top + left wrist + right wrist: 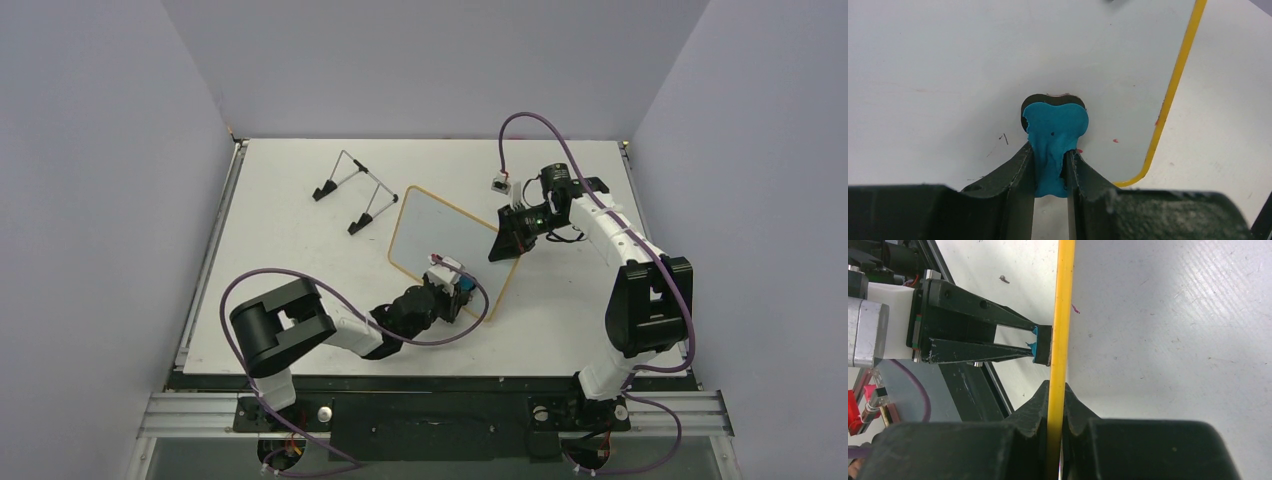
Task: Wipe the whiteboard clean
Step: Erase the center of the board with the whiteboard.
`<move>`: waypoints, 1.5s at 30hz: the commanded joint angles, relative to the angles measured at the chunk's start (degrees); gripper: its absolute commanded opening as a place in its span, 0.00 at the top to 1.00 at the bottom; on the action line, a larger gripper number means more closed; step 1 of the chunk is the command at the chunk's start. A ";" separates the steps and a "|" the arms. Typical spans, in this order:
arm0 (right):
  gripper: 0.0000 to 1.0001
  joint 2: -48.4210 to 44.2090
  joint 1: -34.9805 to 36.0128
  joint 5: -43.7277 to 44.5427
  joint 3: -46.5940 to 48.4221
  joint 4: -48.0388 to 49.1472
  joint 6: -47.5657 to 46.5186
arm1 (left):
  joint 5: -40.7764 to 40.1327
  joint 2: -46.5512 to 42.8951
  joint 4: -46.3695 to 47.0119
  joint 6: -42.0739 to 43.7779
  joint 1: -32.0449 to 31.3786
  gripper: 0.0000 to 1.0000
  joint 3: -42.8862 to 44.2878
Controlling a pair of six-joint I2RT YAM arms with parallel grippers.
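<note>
While the right pincer (505,243) is clamped on the right rim of the whiteboard (445,240) mid-bench (560,320), the left pincer (463,293), squeezing a blue eraser (1055,131), presses on its near right corner; the board's length runs far-left from there.

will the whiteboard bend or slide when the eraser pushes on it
Probably stiff: the whiteboard shows a straight rim edge-on. Unlikely to slide, since the right gripper clamps its rim. Gripped at one edge only, it may pivot under the eraser.
</note>
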 commanded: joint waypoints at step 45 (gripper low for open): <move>1.00 -7.03 -2.24 -14.96 -5.04 9.16 14.58 | -2.01 2.93 3.53 -4.73 -2.39 1.00 2.57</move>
